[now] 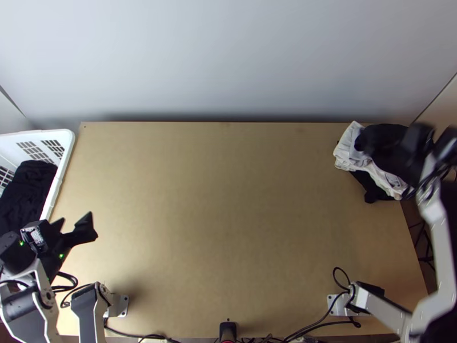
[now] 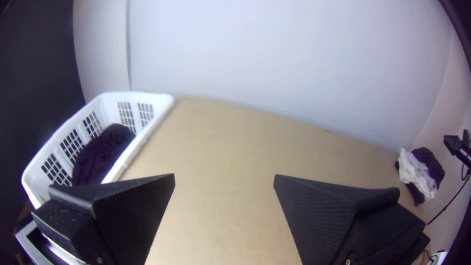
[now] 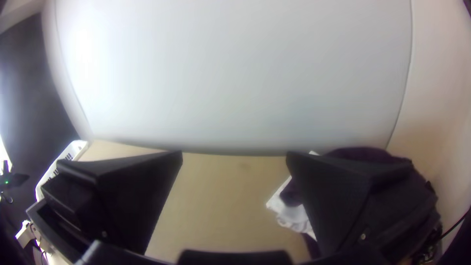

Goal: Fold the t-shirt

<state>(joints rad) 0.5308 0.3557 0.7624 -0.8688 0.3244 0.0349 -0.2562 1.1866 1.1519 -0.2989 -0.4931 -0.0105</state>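
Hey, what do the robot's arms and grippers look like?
The left arm and right arm have pale links, with black cables near their bases. The left gripper and right gripper each have two wide black fingers tapering to points; small green lights glow by the left one.

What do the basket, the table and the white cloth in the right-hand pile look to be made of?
Basket: white plastic, smooth; the rounded rim and slotted walls suggest moulding.
Table: wood or wood-based board, fairly matt, judging by its even tan face; solid or veneered, I can't tell.
White cloth: soft fabric, crumpled in loose folds; perhaps cotton, fibre uncertain.
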